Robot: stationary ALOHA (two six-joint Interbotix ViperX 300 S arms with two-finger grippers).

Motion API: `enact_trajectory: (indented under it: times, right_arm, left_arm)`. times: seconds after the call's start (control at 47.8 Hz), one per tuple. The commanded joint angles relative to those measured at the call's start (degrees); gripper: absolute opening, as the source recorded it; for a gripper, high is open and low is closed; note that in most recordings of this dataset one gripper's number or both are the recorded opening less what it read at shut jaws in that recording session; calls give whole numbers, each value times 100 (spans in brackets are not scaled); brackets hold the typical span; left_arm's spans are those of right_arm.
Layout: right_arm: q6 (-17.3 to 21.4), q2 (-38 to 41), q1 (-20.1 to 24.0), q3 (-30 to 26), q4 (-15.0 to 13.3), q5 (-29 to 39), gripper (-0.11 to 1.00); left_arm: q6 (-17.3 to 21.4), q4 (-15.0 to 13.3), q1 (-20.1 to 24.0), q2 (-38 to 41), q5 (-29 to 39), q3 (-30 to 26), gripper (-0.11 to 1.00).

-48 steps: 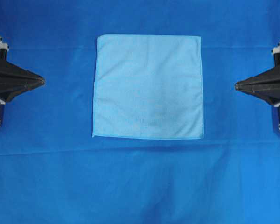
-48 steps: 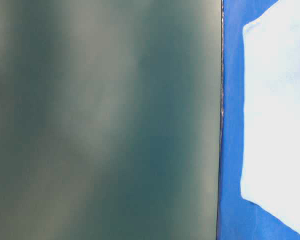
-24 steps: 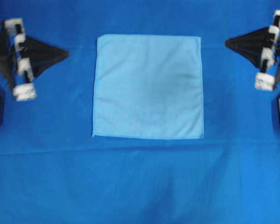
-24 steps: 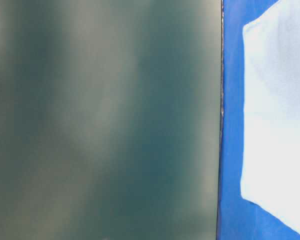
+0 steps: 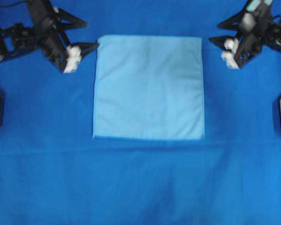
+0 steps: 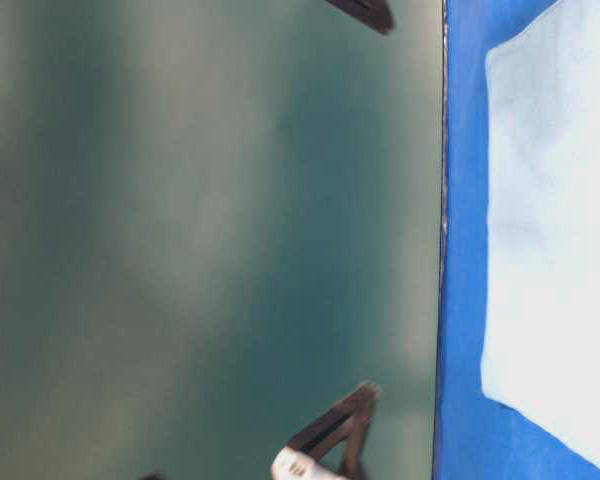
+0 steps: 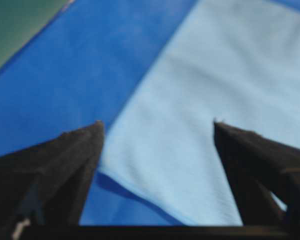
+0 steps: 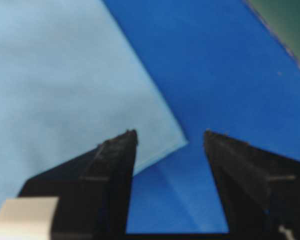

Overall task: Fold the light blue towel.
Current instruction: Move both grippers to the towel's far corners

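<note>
The light blue towel (image 5: 148,87) lies flat and unfolded, mid-counter on the royal-blue cloth (image 5: 140,183). Left gripper (image 5: 86,35) and right gripper (image 5: 214,33) flank its far corners — jaws spread wide, holding nothing — likely placed to pinch both corners together.

Light is even and bright from above — shadows are few and soft. In the overhead view both arms are smeared by motion blur, and the picture darkens toward 9 and 3 o'clock. The table-level view is mostly in focus, and the light blue towel (image 6: 555,230) there is overexposed, almost white. Both wrist views are soft — the near black fingers (image 7: 60,165) unsharp.
</note>
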Motion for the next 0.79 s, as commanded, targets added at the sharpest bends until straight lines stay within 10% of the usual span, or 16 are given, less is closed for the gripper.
enact_trajectory:
  times: [0.0, 0.565, 0.774]
  right_arm:
    - [-9, 457, -79, -264, -149, -132, 56]
    - [-9, 2206, -360, -756, -325, -686, 54]
    - [-26, 2206, -360, -756, -334, -694, 21]
  left_arm:
    - [35, 0, 123, 387, -105, -255, 90]
    - [105, 0, 483, 2118, -527, -694, 82]
    - [123, 9, 457, 2215, -510, -738, 37]
